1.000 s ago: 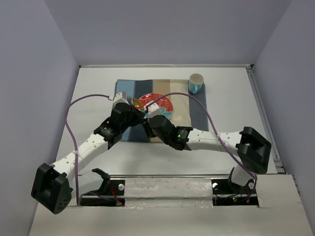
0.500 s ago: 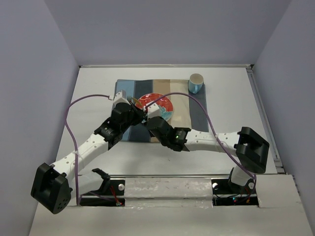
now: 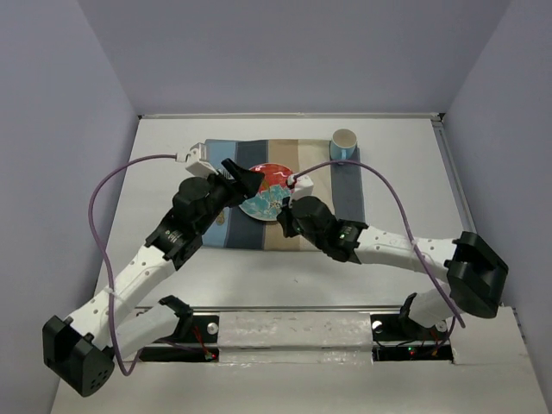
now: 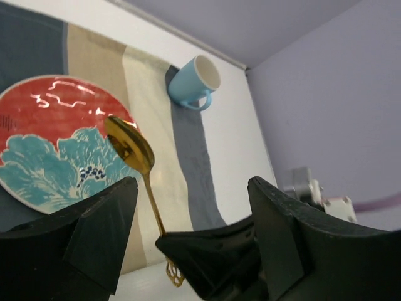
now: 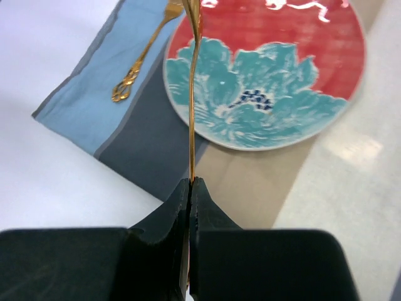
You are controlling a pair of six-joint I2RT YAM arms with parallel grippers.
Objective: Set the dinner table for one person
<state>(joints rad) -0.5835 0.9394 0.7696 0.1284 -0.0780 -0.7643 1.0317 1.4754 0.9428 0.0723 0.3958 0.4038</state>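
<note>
A gold spoon point(image 5: 193, 94) stands on edge above the red and teal flowered plate point(image 5: 269, 81), and my right gripper point(image 5: 190, 184) is shut on its handle. In the left wrist view the spoon point(image 4: 130, 147) rises from the right gripper's black fingers point(image 4: 213, 251), with my left gripper point(image 4: 191, 232) open wide around them and touching nothing. A gold fork point(image 5: 141, 56) lies on the blue stripe of the placemat point(image 3: 323, 185), left of the plate point(image 3: 267, 194). Both grippers are apart over the plate: the left gripper point(image 3: 244, 177) and the right gripper point(image 3: 281, 208). The white dinner table point(image 3: 168, 151) lies under it all.
A light blue mug point(image 3: 343, 145) stands upright at the placemat's far right corner, also in the left wrist view as the mug point(image 4: 194, 81). Purple cables arch above both arms. Grey walls close in the table on three sides.
The left gripper has opened and let go of the spoon while the right gripper shut on its handle. The right arm has shifted right, the left wrist swinging up and away.
</note>
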